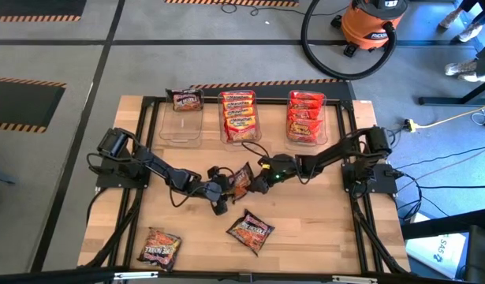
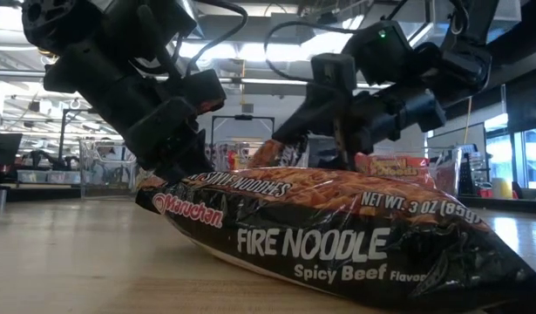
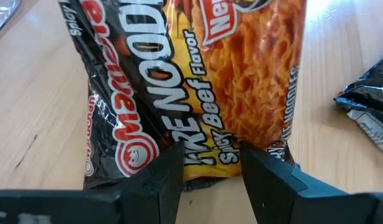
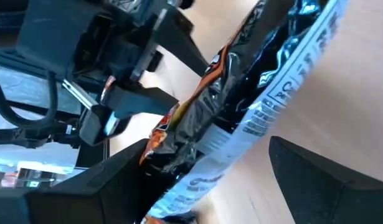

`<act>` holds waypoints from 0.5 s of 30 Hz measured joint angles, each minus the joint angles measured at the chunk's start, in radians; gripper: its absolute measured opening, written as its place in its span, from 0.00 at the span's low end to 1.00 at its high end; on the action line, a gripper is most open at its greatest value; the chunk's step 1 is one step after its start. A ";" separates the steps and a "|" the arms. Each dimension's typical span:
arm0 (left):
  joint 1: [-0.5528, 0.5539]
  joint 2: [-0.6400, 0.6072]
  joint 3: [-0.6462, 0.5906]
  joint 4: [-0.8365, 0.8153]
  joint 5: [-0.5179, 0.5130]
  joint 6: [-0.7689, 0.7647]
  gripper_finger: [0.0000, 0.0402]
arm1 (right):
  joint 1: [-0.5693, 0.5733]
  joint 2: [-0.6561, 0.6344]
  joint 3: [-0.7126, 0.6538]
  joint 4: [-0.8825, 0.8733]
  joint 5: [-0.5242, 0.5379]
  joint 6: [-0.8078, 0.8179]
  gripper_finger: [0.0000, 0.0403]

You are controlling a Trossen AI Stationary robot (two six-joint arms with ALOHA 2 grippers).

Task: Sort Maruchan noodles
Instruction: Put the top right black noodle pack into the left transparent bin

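A black and orange Maruchan noodles packet [image 1: 242, 178] stands on edge at the table's middle, between my two grippers. My left gripper [image 1: 220, 192] comes from the left and is part open at it. My right gripper [image 1: 256, 183] reaches in from the right and is open. Its fingers stand on either side of the packet [image 4: 266, 74]. Another black packet [image 1: 250, 231] lies flat nearer the front edge and fills the low view [image 2: 337, 235]. A third packet [image 1: 159, 247] lies at the front left. My left gripper has its two fingers parted at the packet's printed face, coming slanting down from the table's left. The packet rises tilted beyond the fingers, its printed face toward the wrist camera. Whether it rests on the table I cannot tell. My right gripper's fingers [image 4: 98, 186] flank the packet's other side; whether they touch it I cannot tell.
Three clear tubs stand along the far edge. The left tub [image 1: 181, 130] has a dark packet at its far end, the middle tub [image 1: 237, 117] holds orange-red packets, and the right tub [image 1: 305, 117] holds red ones. Bare wood lies at the front right.
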 joint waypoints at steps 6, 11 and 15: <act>0.001 0.000 0.000 0.002 -0.004 -0.001 0.38 | 0.000 0.010 0.018 -0.019 -0.045 -0.014 0.76; 0.002 0.000 0.001 0.010 -0.018 -0.002 0.38 | -0.013 0.002 0.022 0.013 -0.034 -0.006 0.76; 0.002 0.000 0.001 0.013 -0.020 -0.002 0.38 | -0.013 0.020 0.060 -0.037 -0.011 -0.013 0.76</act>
